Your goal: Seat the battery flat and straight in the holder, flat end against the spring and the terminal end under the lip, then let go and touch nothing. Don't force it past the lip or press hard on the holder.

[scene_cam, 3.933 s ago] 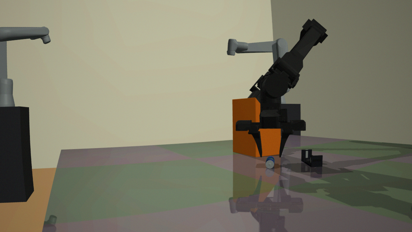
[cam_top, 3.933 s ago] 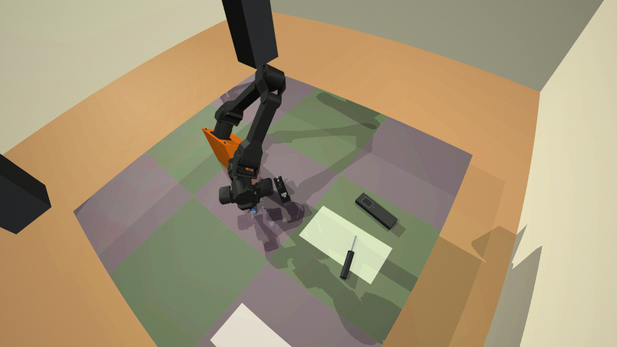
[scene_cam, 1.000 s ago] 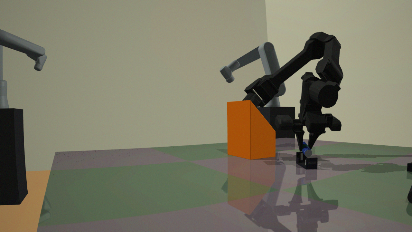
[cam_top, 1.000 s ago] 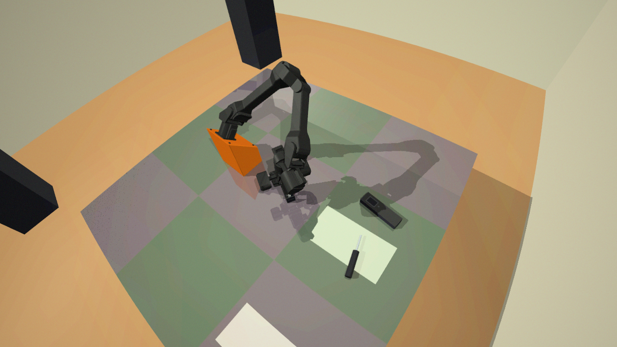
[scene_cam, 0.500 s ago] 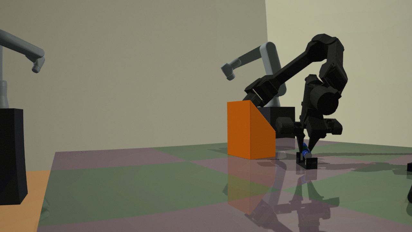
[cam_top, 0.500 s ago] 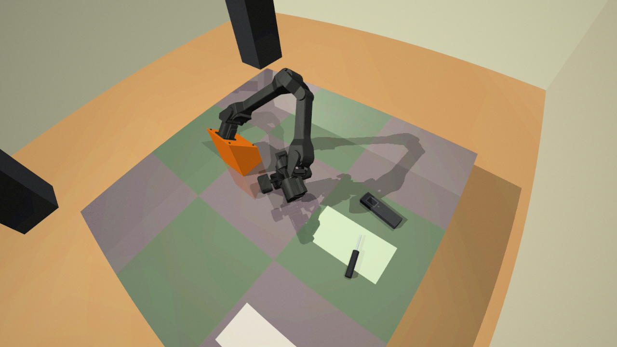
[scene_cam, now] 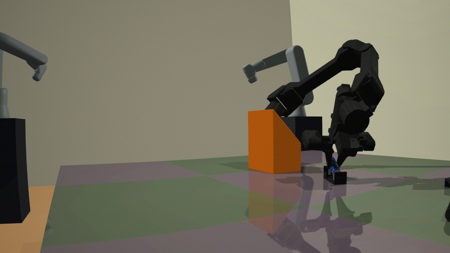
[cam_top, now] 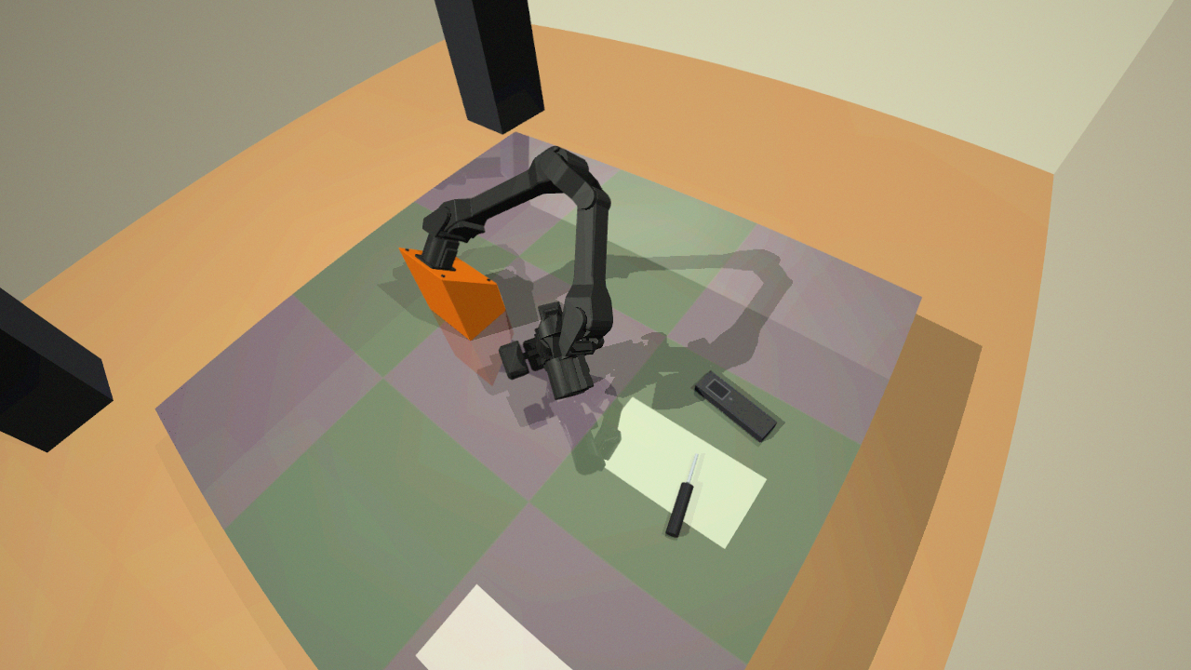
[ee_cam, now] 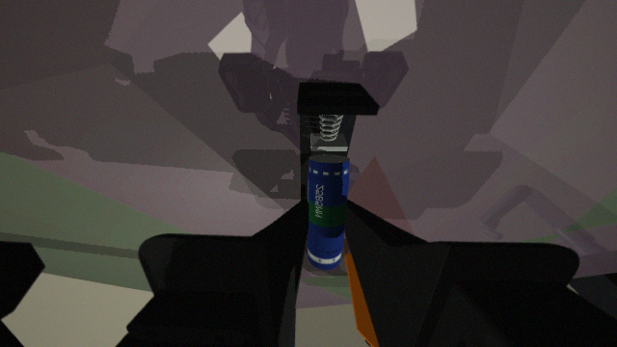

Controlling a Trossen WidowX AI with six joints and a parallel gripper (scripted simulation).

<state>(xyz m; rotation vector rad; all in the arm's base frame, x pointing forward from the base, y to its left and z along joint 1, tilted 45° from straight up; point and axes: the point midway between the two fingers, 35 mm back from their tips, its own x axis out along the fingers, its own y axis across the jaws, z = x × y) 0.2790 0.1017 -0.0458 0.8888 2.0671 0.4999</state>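
Observation:
My gripper (scene_cam: 334, 166) (ee_cam: 325, 205) is shut on the battery (scene_cam: 333, 163) (ee_cam: 329, 185), which is blue with a green band. The black holder (scene_cam: 340, 178) (ee_cam: 333, 97) stands on the mat below. The battery is tilted: its flat end is low and points toward the spring (ee_cam: 331, 127), and its terminal end is higher, toward the arm. In the wrist view the battery lines up with the holder's channel, and the spring shows uncovered ahead of the flat end. The lip end is hidden behind the fingers and battery. Contact with the holder cannot be told. The arm hides holder and battery in the top view.
The orange base block (cam_top: 468, 303) (scene_cam: 261, 141) stands close beside the gripper. A black handheld device (cam_top: 742, 409), a pale sheet (cam_top: 636, 441) and a screwdriver (cam_top: 679, 506) across it lie to the right. Another white sheet (cam_top: 491, 637) lies in front. Grey arms (scene_cam: 297, 64) stand in the background.

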